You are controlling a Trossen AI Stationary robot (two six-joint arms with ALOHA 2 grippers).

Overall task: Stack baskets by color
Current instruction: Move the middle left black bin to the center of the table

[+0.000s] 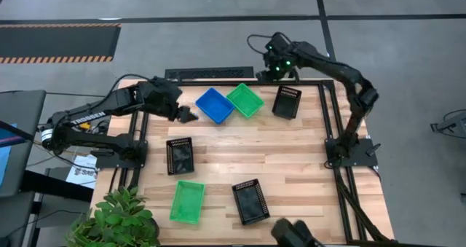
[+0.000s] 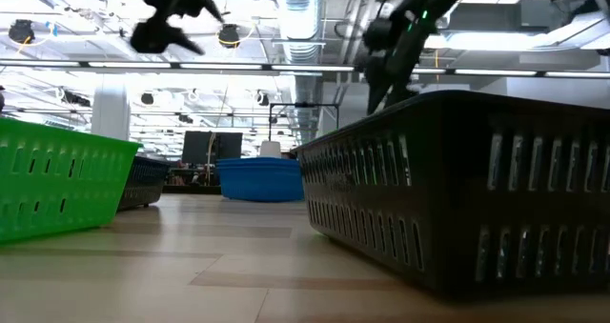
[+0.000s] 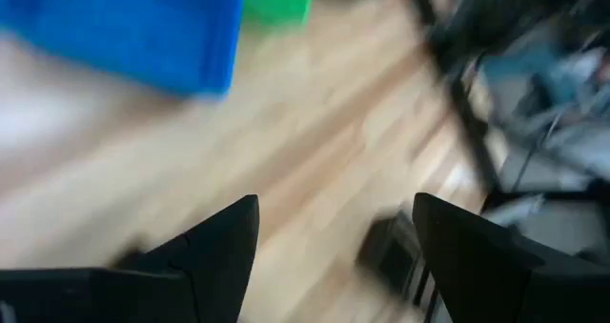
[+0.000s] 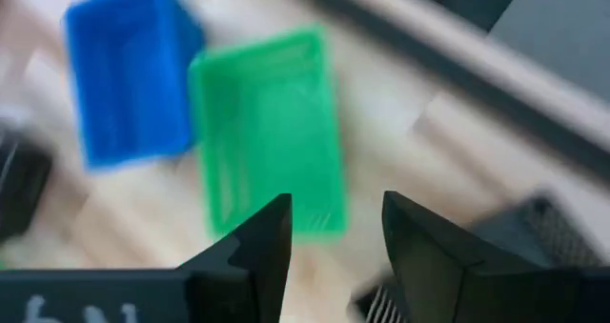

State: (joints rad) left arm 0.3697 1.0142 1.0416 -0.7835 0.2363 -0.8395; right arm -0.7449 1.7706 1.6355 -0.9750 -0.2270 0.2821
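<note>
The wooden slat table [image 1: 291, 159] carries mesh-sided rectangular plastic baskets: a blue basket [image 1: 215, 105] and green basket [image 1: 245, 100] touching at twelve o'clock, black baskets [image 1: 286, 102] at one, [image 1: 180, 156] nine, [image 1: 250, 202] six, and another green one [image 1: 187, 202] at seven. Sorting looks midway. The left gripper [image 1: 188, 116], fingers spread and empty, hovers beside the blue basket; the right gripper [image 1: 275, 73], fingers parted and empty, hangs at the far edge and probably needs another green or black basket next.

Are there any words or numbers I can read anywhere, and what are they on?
"TROSSEN": white letters along the left arm, small and only just readable from above.
White marks at the edge of the right wrist view: cut off, unreadable.
Paper under the left arm's base: print too small to read.
Baskets: no text shows.
</note>
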